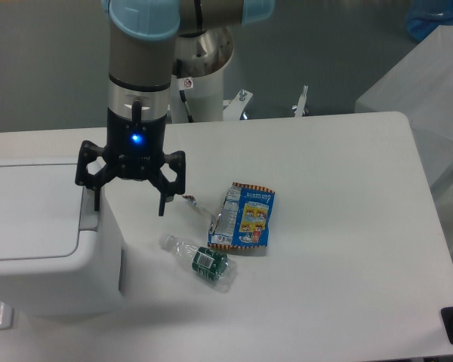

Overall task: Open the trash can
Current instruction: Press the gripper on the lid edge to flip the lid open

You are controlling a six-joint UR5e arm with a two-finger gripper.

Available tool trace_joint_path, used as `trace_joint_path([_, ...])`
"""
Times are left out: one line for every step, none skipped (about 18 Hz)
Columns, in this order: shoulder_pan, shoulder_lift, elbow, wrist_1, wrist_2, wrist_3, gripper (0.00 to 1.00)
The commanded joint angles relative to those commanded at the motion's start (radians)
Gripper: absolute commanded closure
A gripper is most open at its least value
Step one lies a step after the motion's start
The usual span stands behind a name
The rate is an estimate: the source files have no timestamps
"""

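Note:
The trash can [38, 241] is a large white boxy bin at the left edge of the table, its flat lid down and a grey button strip [88, 211] along the lid's right side. My gripper [128, 207] hangs open above the bin's right edge. Its left finger is over the button strip and its right finger is past the bin's side, over the table. Nothing is between the fingers.
A clear plastic bottle with a green label [204, 262] lies on the table right of the bin. A blue snack packet [243, 217] lies beside it. The robot base [204, 68] stands behind the table's far edge.

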Motion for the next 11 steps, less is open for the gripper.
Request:
trace_joint_path([0.000, 0.000, -0.002, 0.000, 0.000, 0.000, 0.00])
trace_joint_path([0.000, -0.002, -0.002, 0.000, 0.000, 0.000, 0.00])
trace_joint_path([0.000, -0.002, -0.002, 0.000, 0.000, 0.000, 0.00])
trace_joint_path([0.000, -0.002, -0.002, 0.000, 0.000, 0.000, 0.00])
trace_joint_path([0.000, -0.002, -0.002, 0.000, 0.000, 0.000, 0.00])
trace_joint_path([0.000, -0.002, -0.002, 0.000, 0.000, 0.000, 0.00])
trace_joint_path([0.000, -0.002, -0.003, 0.000, 0.000, 0.000, 0.00])
trace_joint_path([0.000, -0.002, -0.003, 0.000, 0.000, 0.000, 0.00])
trace_joint_path([0.000, -0.002, -0.005, 0.000, 0.000, 0.000, 0.00])
trace_joint_path([0.000, -0.002, -0.008, 0.000, 0.000, 0.002, 0.00])
trace_joint_path([0.000, -0.002, -0.009, 0.000, 0.000, 0.002, 0.00])
